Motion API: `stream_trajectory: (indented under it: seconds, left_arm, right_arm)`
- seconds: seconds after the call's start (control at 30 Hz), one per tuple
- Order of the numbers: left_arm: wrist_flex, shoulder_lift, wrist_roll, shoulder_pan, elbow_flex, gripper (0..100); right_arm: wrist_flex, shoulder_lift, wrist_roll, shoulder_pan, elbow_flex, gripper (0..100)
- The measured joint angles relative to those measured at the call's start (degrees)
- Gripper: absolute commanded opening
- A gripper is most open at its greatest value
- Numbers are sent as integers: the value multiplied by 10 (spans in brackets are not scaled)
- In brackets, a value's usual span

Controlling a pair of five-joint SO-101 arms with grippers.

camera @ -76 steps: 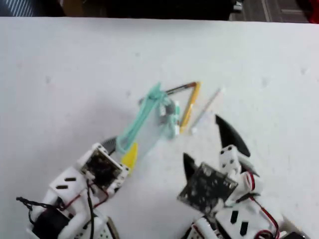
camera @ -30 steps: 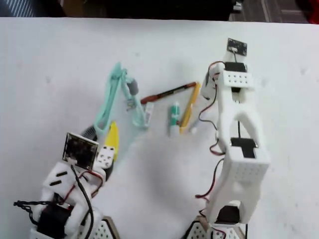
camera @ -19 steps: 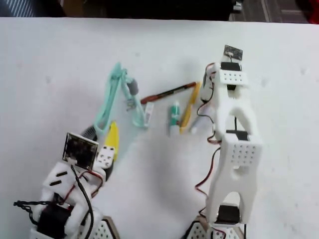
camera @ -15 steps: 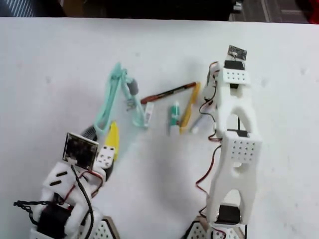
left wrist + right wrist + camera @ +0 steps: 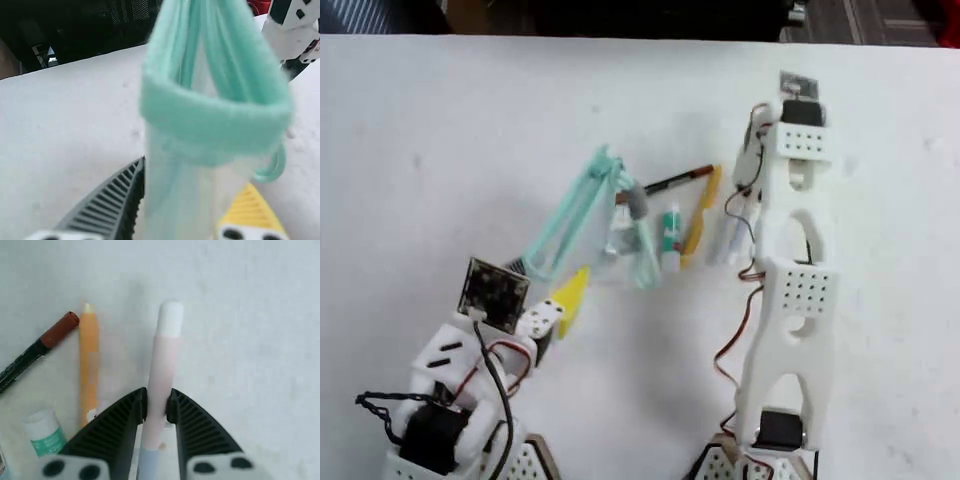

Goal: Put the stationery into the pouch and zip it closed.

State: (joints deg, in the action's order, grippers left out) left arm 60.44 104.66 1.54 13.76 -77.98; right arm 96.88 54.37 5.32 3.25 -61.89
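The clear pouch with teal trim hangs tilted from my left gripper, which is shut on its near end; its teal zip edge stands between the grey and yellow fingers. My right gripper is shut on a white pen just above the table, and that arm stretches over the pen. Beside it lie an orange pen, a dark marker with a brown cap and a small green-and-white tube. The pouch's far end touches the marker and the tube.
The white table stretches wide on the left and at the back. The right arm's white links run down the right middle. A dark edge borders the table at the back.
My left gripper has swung the pouch to the right, up against the stationery. The right arm has stretched a little farther back over the white pen.
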Motion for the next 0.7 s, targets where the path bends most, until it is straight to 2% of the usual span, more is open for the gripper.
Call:
stream_trajectory:
  seconds: [0.17,0.37,0.7]
  left_arm:
    - [0,0,0,0,0,229]
    - [0,0,0,0,0,229]
    - [0,0,0,0,0,226]
  right_arm:
    - [4,-105,-15,31,16,16]
    - [4,-329,-48,13,82,16]
    - [4,-665,-53,-133,92,16]
